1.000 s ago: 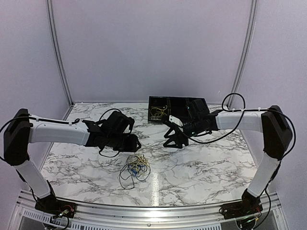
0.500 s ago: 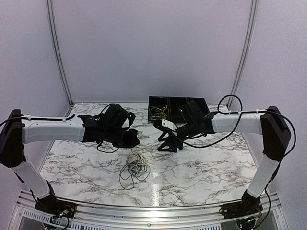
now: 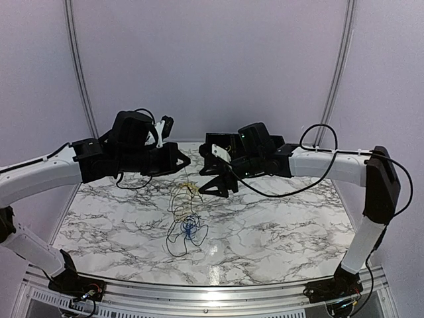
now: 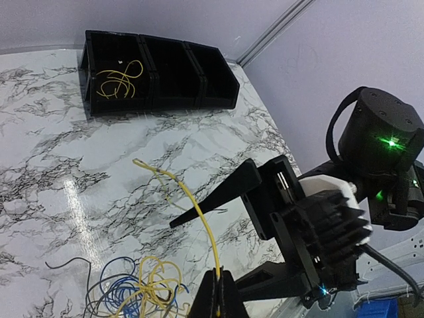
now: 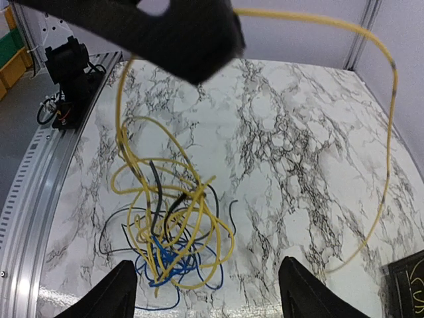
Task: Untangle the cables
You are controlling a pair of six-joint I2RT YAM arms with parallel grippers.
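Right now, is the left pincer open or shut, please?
Shut: in the left wrist view the left pincer pinches the yellow cable, no gap showing.

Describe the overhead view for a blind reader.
The left arm's shut fingers hold up a yellow wire running down into a tangle of yellow, black and blue wires on a marble table. The right arm's open fingers hover alongside.

The cables bunch at the middle of the table, in front of and between both grippers. One strand runs up to the left gripper above them. The right gripper is just right of it. A tray sits at the table's back, with a coil in its left compartment.
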